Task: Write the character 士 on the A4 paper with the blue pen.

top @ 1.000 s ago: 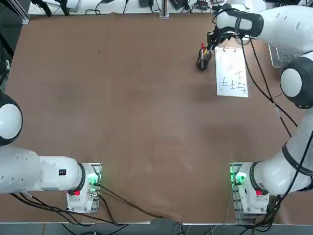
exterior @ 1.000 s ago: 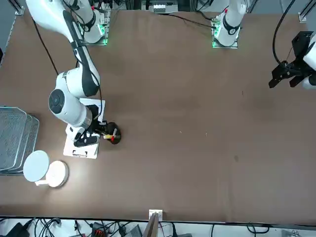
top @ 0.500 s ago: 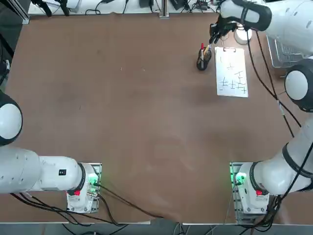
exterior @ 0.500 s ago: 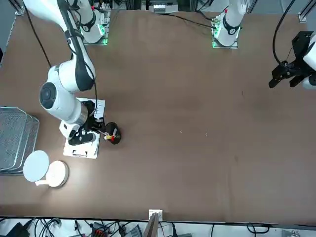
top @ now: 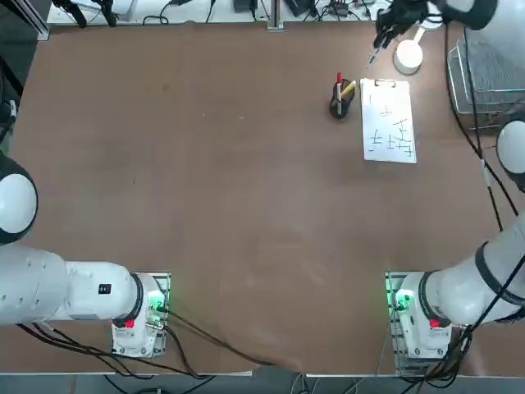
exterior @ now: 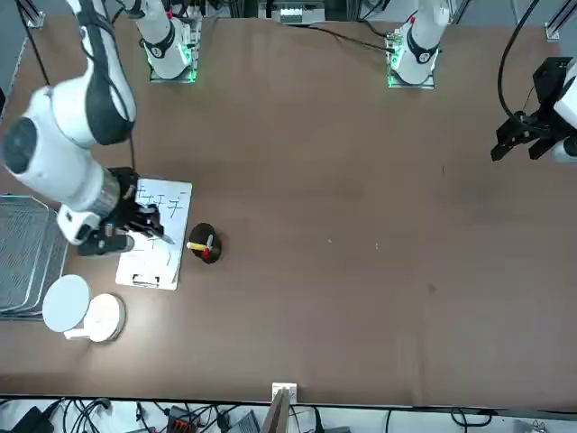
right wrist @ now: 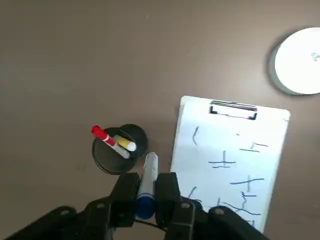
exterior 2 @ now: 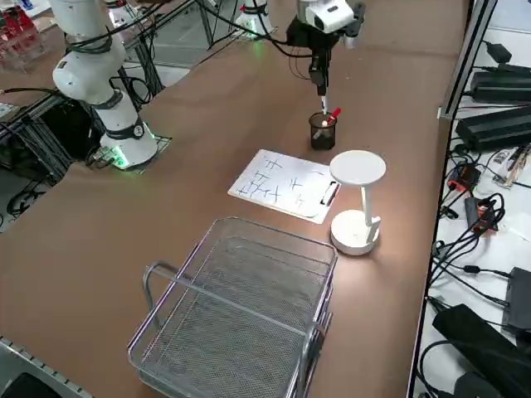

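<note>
Top view shows the brown table (top: 205, 205) taking up nearly everything, bare over most of its spread, with the working things gathered at its far right corner. Beyond its edges run cables and power bricks (exterior 2: 498, 91), so the room reads as a lab bench area.

Next in size is the wire basket (exterior 2: 241, 315), standing at the table's right edge just beside the paper; it plays no part in the writing. The white desk lamp (exterior 2: 357, 203) stands by the clipped end of the sheet, probably to light it.

The A4 paper (right wrist: 232, 155) lies flat on the table, held by a metal clip (right wrist: 233, 110) on its short far edge, which likely keeps it from sliding under pen strokes. Dark handwritten characters fill its near part; the stretch nearer the clip has room left.

The black pen cup (right wrist: 119, 148) sits just beside the paper, with the red pen (right wrist: 104, 136) and the yellow-orange pen (right wrist: 124, 144) leaning in it.

The right hand (right wrist: 146, 192) hangs high above the cup, clenched on the blue pen (right wrist: 146, 187), whose tip points down between the fingers (right wrist: 167, 192). Judging by this, the pen is fetched and must now be brought down over the paper's free area.
</note>
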Motion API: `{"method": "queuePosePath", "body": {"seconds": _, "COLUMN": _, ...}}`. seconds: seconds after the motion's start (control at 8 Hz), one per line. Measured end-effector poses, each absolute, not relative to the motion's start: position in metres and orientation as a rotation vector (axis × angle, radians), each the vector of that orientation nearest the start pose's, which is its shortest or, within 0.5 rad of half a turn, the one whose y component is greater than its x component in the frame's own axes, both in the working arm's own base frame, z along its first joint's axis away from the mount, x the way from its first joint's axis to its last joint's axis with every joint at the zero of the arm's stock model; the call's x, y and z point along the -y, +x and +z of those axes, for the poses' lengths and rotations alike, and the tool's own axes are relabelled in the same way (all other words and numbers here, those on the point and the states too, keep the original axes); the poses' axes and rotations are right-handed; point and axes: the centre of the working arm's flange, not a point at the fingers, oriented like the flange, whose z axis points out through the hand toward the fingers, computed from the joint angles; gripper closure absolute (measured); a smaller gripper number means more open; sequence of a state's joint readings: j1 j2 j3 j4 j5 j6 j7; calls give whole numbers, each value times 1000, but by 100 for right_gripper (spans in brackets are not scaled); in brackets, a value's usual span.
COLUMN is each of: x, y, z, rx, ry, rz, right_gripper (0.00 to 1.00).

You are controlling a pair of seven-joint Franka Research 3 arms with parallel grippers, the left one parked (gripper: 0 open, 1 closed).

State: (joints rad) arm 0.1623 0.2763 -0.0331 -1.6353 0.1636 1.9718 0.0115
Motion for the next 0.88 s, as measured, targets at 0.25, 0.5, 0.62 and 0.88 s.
{"method": "queuePosePath", "body": {"seconds": 0.25, "x": -47, "y": 641, "z": 470, "rx": 84, "ry": -3001, "rz": -57, "right_gripper": 79}}
{"method": "queuePosePath", "body": {"seconds": 0.5, "x": -9, "y": 637, "z": 451, "rx": 125, "ry": -3048, "rz": 14, "right_gripper": 79}}
{"method": "queuePosePath", "body": {"seconds": 0.62, "x": -2, "y": 632, "z": 435, "rx": 148, "ry": -3085, "rz": 67, "right_gripper": 79}}
{"method": "queuePosePath", "body": {"seconds": 0.88, "x": 2, "y": 619, "z": 403, "rx": 143, "ry": -3106, "rz": 152, "right_gripper": 79}}
